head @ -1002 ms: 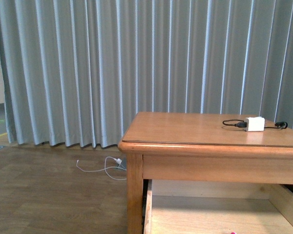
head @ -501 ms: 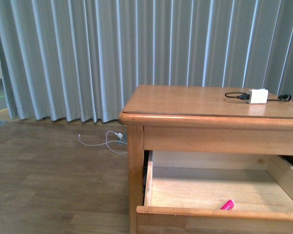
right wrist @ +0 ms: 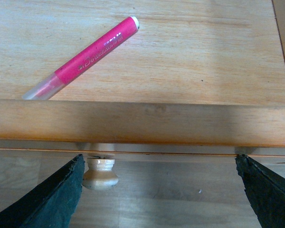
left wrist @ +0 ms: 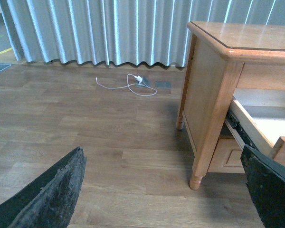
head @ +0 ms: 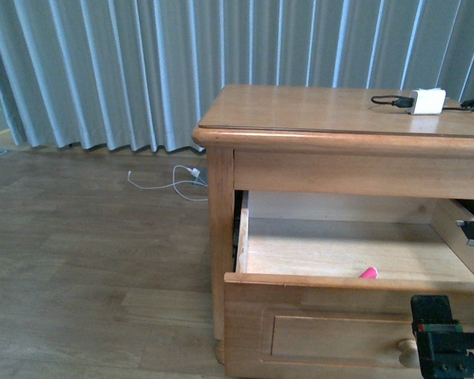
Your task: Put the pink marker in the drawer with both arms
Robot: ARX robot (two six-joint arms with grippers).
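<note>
The pink marker (right wrist: 88, 56) lies flat on the pale wood floor of the open top drawer (head: 316, 284); only its tip (head: 368, 273) shows over the drawer front in the front view. My right gripper (right wrist: 164, 197) is open and empty, above the drawer's front edge (right wrist: 142, 121), with the round knob (right wrist: 99, 173) near one finger. It shows at the lower right of the front view (head: 450, 347). My left gripper (left wrist: 166, 194) is open and empty over the wooden floor, left of the dresser (left wrist: 213, 85).
A white charger block (head: 426, 100) with black cable lies on the dresser top. A white cable (head: 170, 183) lies on the floor by the grey curtain (head: 142, 63). The dresser's leg (left wrist: 197, 178) stands near my left gripper.
The front view has tilted down: the whole open drawer and its front panel now show, and my right gripper has come into view at the lower right.
</note>
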